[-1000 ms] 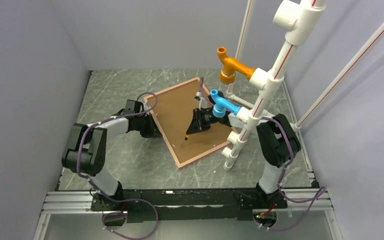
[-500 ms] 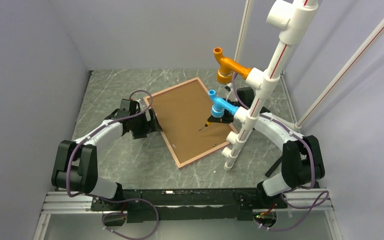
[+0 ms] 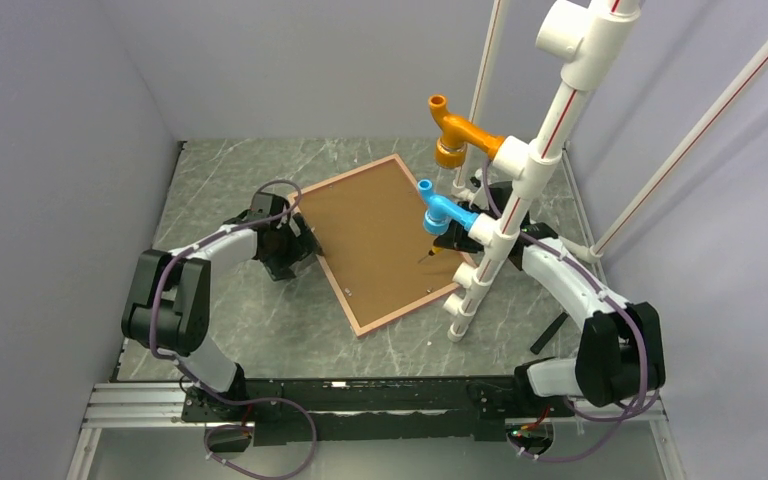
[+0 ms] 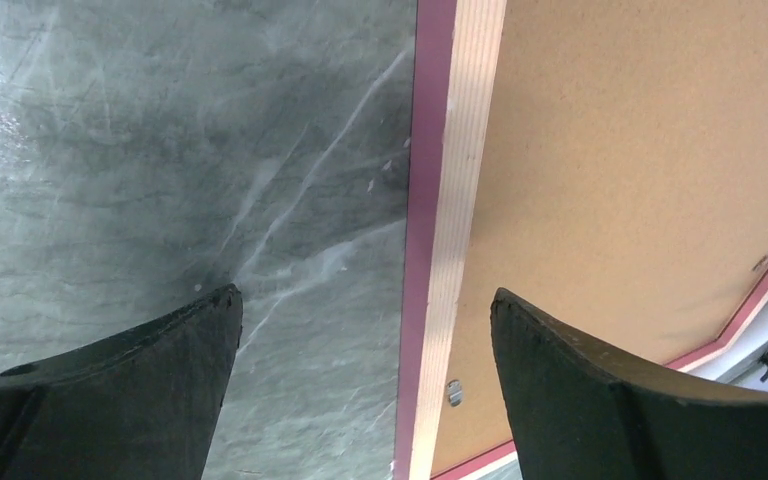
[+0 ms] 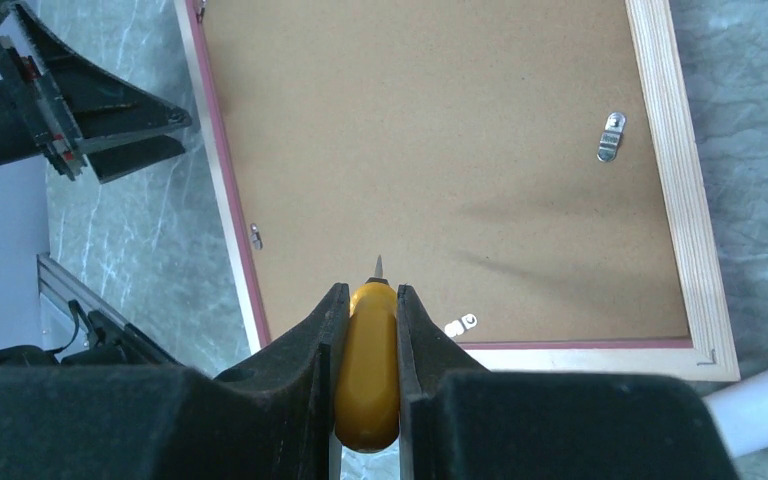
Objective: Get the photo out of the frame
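Light: bright, even and diffuse, from overhead in all views.
Top view: crisp, shadows weak.
Glare: pale sheen on table point(image 4: 0, 110) at 10 o'clock, left wrist view.
Shadows: soft dark patch on table at 9 o'clock there; faint streaks on board point(image 5: 440, 130) near centre, right wrist view.
Focus: left fingers point(image 4: 600, 400) at 5 and 7 o'clock, right fingers point(image 5: 290, 390) and tool point(image 5: 368, 370) at 6 o'clock, all soft; frame point(image 4: 455, 200) sharp.

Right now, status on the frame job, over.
Left gripper open over frame edge. Right gripper shut on yellow-handled tool above backing board. Frame face down, photo hidden. Pipe stand crowds right arm.
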